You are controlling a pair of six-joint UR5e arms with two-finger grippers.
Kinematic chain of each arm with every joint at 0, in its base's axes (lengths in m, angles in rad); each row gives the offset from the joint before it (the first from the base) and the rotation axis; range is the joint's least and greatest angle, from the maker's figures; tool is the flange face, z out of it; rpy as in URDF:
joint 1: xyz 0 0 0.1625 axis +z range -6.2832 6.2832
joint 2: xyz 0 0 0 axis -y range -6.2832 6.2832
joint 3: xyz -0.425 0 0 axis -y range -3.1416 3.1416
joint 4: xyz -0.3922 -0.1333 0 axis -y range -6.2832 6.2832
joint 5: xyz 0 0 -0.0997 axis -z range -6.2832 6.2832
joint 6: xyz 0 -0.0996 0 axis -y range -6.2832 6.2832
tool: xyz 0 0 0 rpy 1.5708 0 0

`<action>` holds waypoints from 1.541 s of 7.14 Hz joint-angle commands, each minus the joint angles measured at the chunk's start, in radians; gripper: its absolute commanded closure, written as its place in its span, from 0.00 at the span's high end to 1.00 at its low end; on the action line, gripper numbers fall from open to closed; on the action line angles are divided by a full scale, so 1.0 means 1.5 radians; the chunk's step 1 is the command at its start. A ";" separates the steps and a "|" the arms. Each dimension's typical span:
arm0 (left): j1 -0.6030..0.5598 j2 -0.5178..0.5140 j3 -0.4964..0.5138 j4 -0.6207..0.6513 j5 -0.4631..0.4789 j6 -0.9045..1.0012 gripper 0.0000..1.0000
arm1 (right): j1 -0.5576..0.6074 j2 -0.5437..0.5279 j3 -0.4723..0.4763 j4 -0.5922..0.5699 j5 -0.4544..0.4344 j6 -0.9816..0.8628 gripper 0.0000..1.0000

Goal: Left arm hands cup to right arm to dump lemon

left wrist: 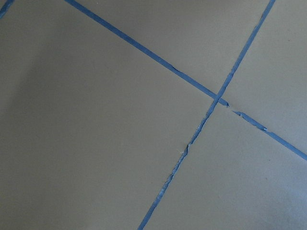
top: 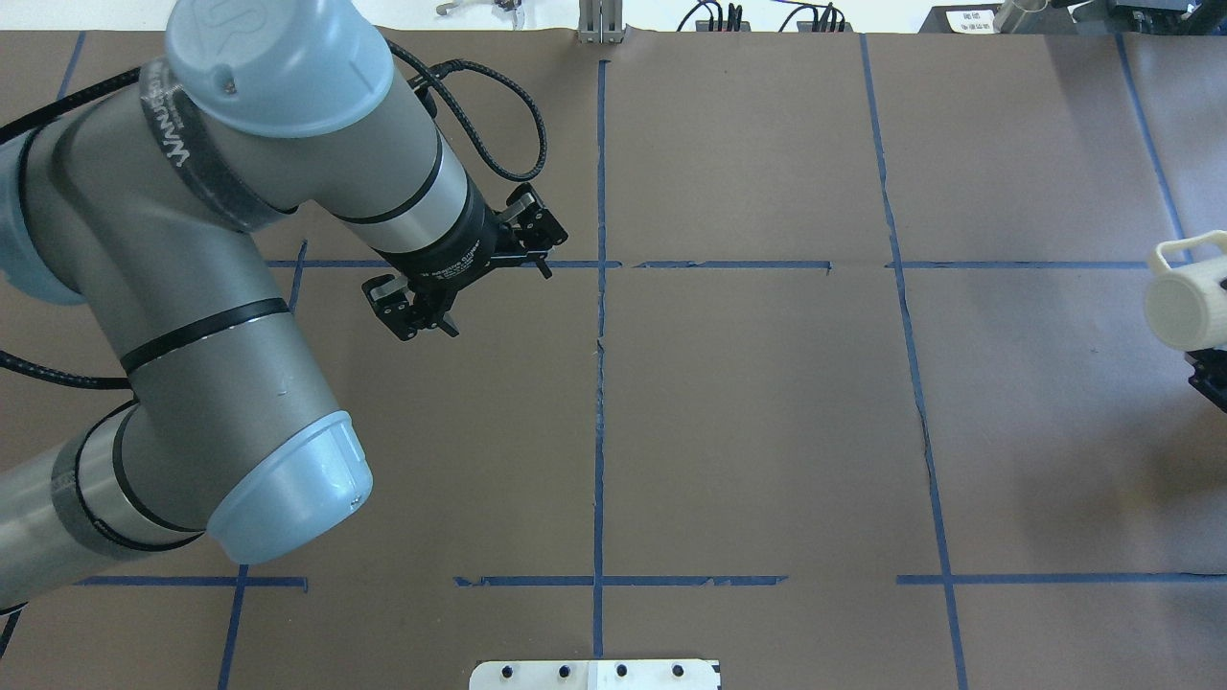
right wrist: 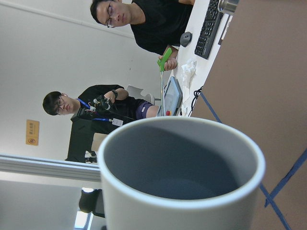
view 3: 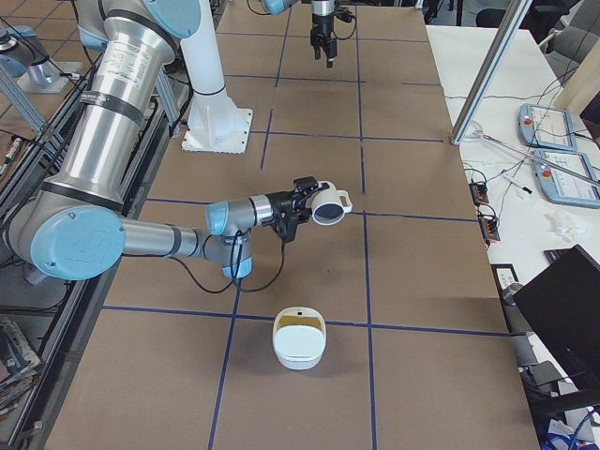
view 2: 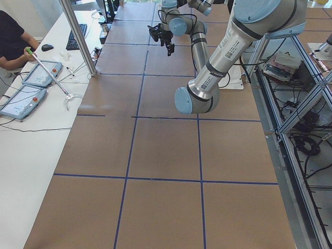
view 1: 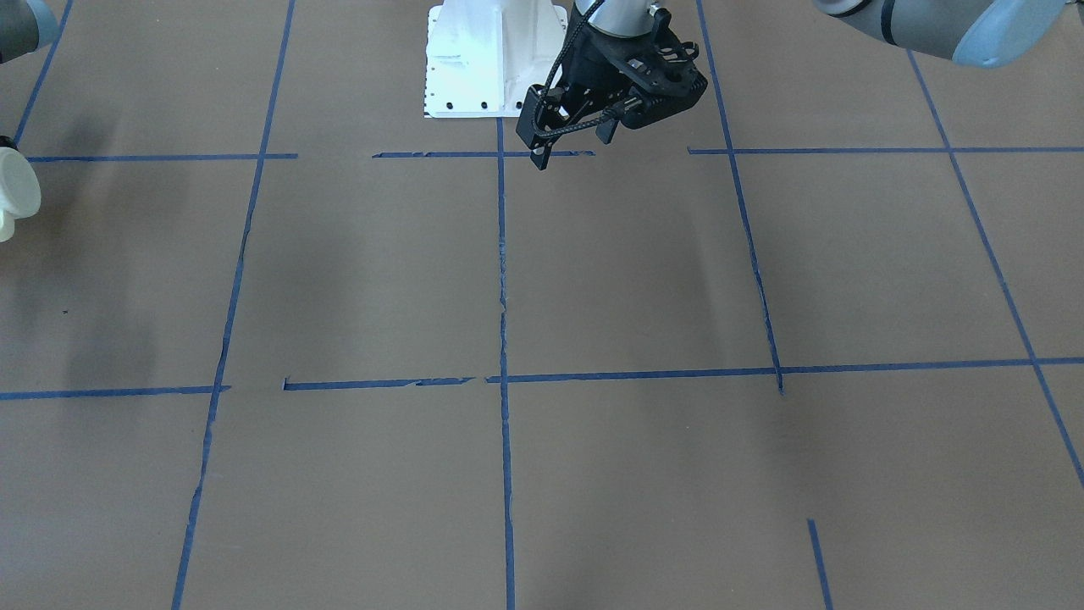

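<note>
Cup (right wrist: pixel 182 167): white, grey inside, tipped sideways | right fingers (view 3: pixel 303 186) clamp it | left fingers (top: pixel 395 309) spread apart

Opposed overhead and front views over one taped table (top: pixel 767 402)

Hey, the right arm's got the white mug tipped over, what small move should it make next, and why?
Probably roll the white mug upright: it lies on its side in the right gripper, its grey inside looks empty, and the left gripper hangs open, far off.
</note>
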 commanded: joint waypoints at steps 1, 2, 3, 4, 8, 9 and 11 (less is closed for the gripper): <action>-0.001 -0.001 0.002 -0.001 0.000 0.021 1.00 | 0.009 0.119 0.032 -0.216 0.012 -0.192 0.19; 0.000 -0.004 0.007 -0.002 0.001 0.027 1.00 | 0.009 0.176 0.033 -0.302 0.009 -0.277 0.20; 0.000 -0.008 0.008 -0.002 0.004 0.049 1.00 | 0.008 0.220 0.033 -0.362 0.006 -0.343 0.20; 0.000 -0.015 0.012 -0.005 0.009 0.054 1.00 | 0.001 0.265 0.032 -0.430 0.003 -0.404 0.22; -0.008 -0.099 0.127 -0.006 0.017 0.151 1.00 | -0.187 0.510 0.020 -0.762 -0.251 -0.530 0.32; -0.009 -0.123 0.156 -0.005 0.015 0.151 1.00 | -0.222 0.532 0.004 -0.809 -0.299 -0.529 0.34; -0.016 -0.152 0.170 -0.001 -0.023 0.147 1.00 | -0.250 0.612 -0.095 -0.812 -0.369 -0.531 0.35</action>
